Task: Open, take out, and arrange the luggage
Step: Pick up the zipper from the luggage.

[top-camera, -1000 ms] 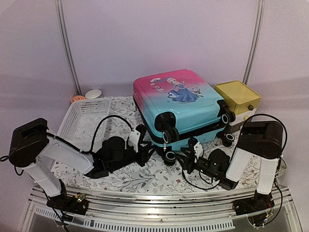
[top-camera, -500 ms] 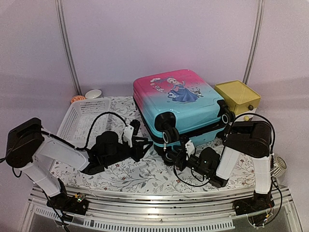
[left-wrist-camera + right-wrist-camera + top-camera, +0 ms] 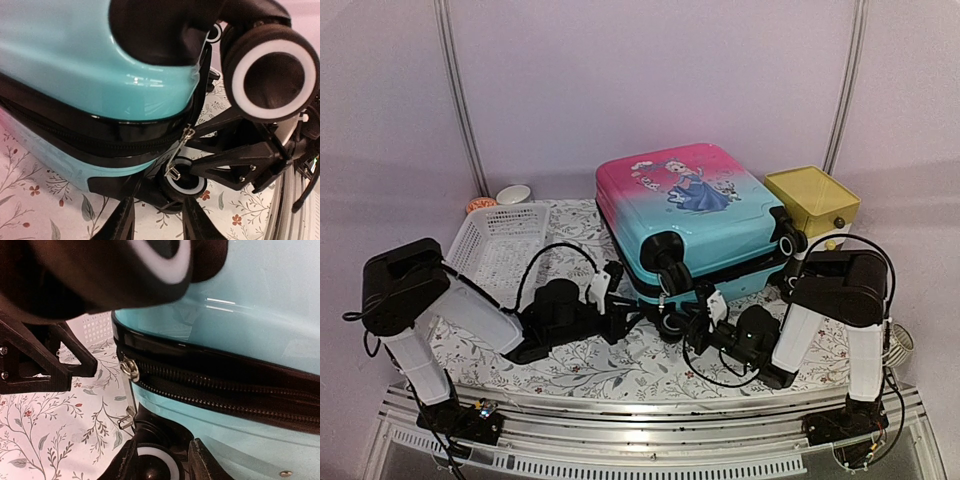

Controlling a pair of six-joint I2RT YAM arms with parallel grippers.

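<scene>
Worktop: from my seat I see a worktop [image 3: 620, 365] under a flower-print cloth, with both arms bolted at its near edge.
Luggage: the luggage [image 3: 700, 215] lies flat at the middle-right of the worktop, printed pink-to-turquoise shell up and wheels toward the arms. It sits between the basket and the yellow-topped box.
Basket: a white perforated basket [image 3: 495, 245] stands left of the luggage, tilted.
Box: the yellow-topped box [image 3: 812, 200] is just beside the luggage's far right corner.
Left arm: my left arm [image 3: 470, 315] lies low and reaches right toward the luggage's near corner.
Right arm: my right arm [image 3: 830, 300] folds down and reaches left to the same corner.
Left tool: the left tool [image 3: 157, 210] is part open. Its fingers [image 3: 124, 220] stand apart just below the corner.
Right tool: the right tool [image 3: 160, 455] has its fingers either side of the lower wheel. I cannot tell whether they press on it.
Zipper band: the black zipper band [image 3: 225, 390] runs open along the wheel side.
Wheels: the upper wheel [image 3: 270, 80] is above the lower wheel [image 3: 182, 184].
Bowl: a small white bowl [image 3: 513, 193] sits behind the basket.
Zipper pull: the metal zipper pull [image 3: 176, 159] hangs at the corner, just above the lower wheel.
</scene>
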